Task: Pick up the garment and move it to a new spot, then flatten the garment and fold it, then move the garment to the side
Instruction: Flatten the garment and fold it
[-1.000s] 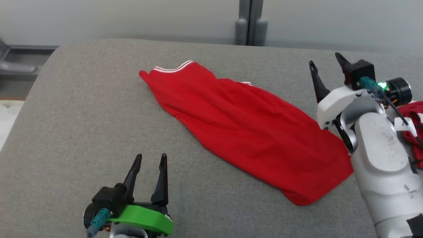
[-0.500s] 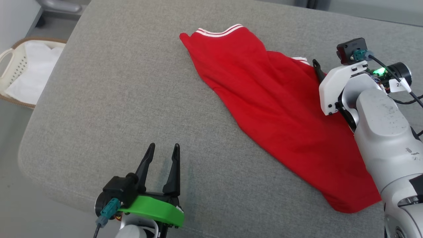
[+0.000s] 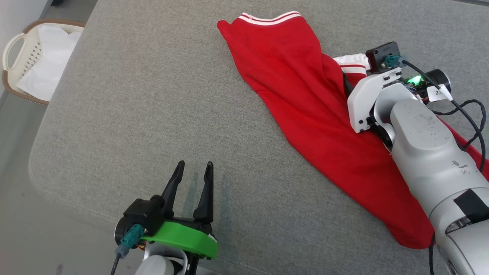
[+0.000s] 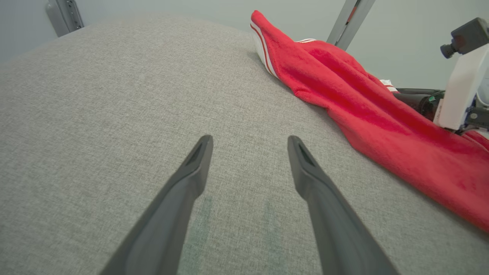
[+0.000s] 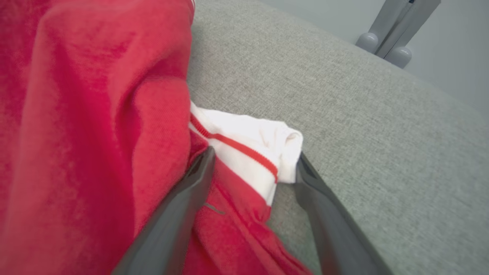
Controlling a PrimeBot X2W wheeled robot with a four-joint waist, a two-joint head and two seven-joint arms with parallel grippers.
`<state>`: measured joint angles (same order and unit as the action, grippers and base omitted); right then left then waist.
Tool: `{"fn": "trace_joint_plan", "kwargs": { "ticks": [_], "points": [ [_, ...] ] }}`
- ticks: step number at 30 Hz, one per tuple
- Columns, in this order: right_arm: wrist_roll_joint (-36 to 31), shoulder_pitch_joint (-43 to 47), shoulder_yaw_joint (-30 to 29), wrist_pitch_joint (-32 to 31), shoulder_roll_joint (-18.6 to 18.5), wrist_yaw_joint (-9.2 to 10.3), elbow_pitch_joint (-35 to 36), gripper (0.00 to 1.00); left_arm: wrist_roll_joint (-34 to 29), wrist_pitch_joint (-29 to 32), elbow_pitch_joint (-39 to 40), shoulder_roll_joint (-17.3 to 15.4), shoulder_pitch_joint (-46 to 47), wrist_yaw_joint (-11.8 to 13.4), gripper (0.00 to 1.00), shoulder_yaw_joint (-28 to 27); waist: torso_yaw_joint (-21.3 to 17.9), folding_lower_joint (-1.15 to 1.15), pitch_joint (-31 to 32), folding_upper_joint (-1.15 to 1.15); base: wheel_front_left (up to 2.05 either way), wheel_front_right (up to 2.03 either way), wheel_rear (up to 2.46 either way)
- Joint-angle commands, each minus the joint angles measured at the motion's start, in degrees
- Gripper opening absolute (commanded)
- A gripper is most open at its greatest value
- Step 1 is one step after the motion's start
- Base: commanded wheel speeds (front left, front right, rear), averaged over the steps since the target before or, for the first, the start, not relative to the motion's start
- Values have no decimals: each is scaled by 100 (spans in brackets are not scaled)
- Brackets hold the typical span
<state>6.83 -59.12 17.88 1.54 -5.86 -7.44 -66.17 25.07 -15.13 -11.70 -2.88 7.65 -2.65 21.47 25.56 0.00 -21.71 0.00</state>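
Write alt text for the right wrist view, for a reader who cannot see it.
The open right gripper straddles the white, red-striped cuff of the red garment, one dark finger on either side, not yet closed on it. The rest of the garment lies bunched at the left on a grey fabric surface.

One red garment (image 3: 305,114), one grey cushion (image 3: 133,114), one white basket (image 3: 33,51) and two grippers were shown: left gripper (image 3: 194,163), right gripper (image 5: 254,160).

The garment (image 3: 301,114) lies on the padded surface's (image 3: 145,114) right side; the left gripper (image 3: 193,167) is near, left of it; a basket (image 3: 23,46) stands beyond the far-left corner.
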Motion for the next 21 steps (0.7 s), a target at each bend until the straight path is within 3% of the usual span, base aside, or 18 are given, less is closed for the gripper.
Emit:
{"fn": "trace_joint_plan", "kwargs": {
  "ticks": [1,3,5,12,21],
  "points": [
    [51,178,217,-87,46,-8,-166,76,33,0,-12,-3,109,22,100,8,-2,0,-8,0,0,0,0],
    [130,151,406,7,-23,-18,-172,23,40,0,-28,-3,127,28,100,22,-1,0,-12,0,0,0,0],
    [185,70,509,158,-122,-16,-159,0,43,0,-40,-4,138,36,100,19,-4,0,-6,0,0,0,0],
    [202,-386,477,752,-399,2,-188,0,-20,0,-74,-4,88,47,100,-62,-127,0,121,0,0,0,0],
    [-236,-1172,-119,1229,-990,1,-307,0,-111,0,-98,-5,13,12,100,-78,-358,0,358,0,0,0,0]
  ]
}}
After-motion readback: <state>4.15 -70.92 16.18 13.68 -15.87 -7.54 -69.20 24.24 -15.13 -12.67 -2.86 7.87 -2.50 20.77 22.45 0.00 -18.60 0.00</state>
